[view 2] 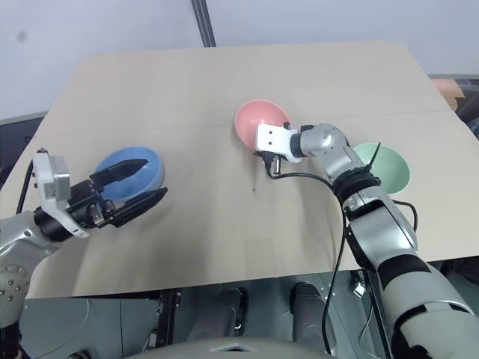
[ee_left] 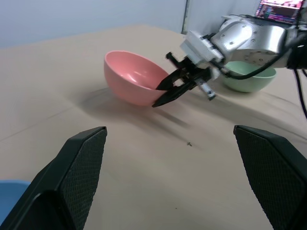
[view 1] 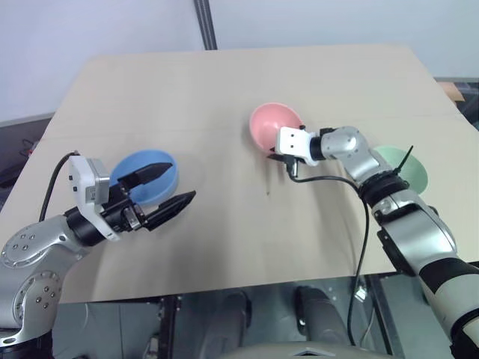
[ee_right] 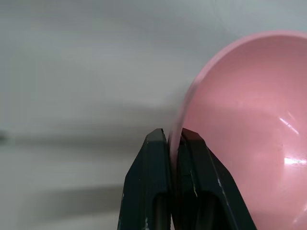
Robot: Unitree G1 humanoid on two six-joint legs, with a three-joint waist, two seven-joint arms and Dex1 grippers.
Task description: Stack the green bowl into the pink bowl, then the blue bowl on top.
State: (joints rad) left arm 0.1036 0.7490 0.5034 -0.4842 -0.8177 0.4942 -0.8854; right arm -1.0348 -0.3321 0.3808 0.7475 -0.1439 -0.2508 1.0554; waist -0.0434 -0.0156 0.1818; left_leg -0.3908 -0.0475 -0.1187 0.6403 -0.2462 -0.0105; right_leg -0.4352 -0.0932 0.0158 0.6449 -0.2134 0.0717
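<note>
In the left eye view, the right gripper (view 1: 278,156) pinched the near rim of the pink bowl (view 1: 271,121) at frame centre; the green bowl (view 1: 410,169) sat at right. The left gripper (view 1: 165,187) gaped over the blue bowl (view 1: 153,183), lower left. The right wrist view showed black fingers (ee_right: 152,191) clamped on that rim.

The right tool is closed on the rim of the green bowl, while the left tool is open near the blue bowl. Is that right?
Not quite. The right tool is closed on the rim of the pink bowl, not the green bowl, as the right wrist view shows. The left tool is indeed open near the blue bowl.
</note>
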